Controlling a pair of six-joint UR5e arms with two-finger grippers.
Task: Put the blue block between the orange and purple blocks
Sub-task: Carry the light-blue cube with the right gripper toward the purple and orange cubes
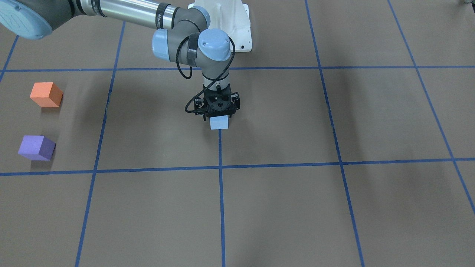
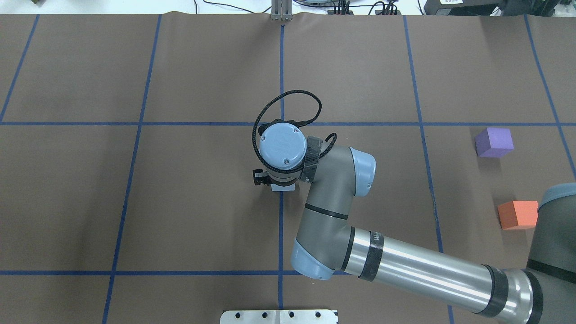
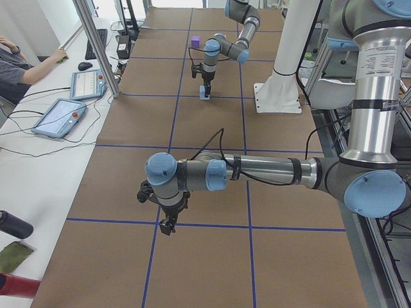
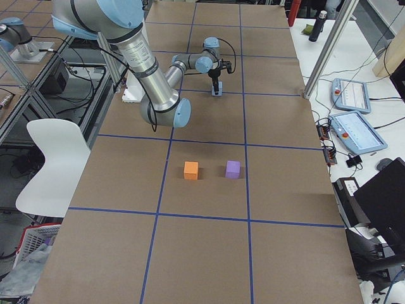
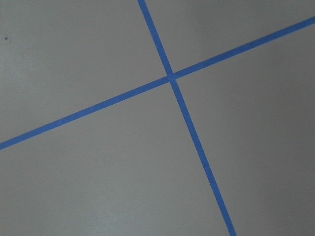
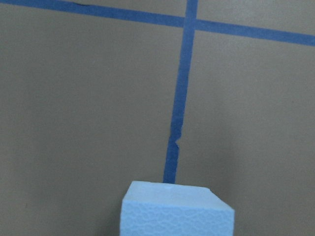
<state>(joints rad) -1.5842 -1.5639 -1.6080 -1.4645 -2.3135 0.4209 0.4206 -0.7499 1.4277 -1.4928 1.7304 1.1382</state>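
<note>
The light blue block [image 1: 219, 123] rests on the brown table at its middle, on a blue tape line. My right gripper [image 1: 219, 119] points straight down over it, its fingers on either side of the block with a small gap, so it looks open. The block also fills the bottom edge of the right wrist view [image 6: 176, 210]. The orange block [image 1: 46, 94] and the purple block [image 1: 36, 147] sit side by side, far off on my right, with a gap between them. My left gripper [image 3: 168, 223] hangs above the table on my left; it is open.
Blue tape lines [image 1: 221, 193] divide the table into a grid. The right arm's long forearm [image 2: 418, 265] stretches over the table from the right. An operator and tablets [image 3: 59, 117] are beyond the table's far edge.
</note>
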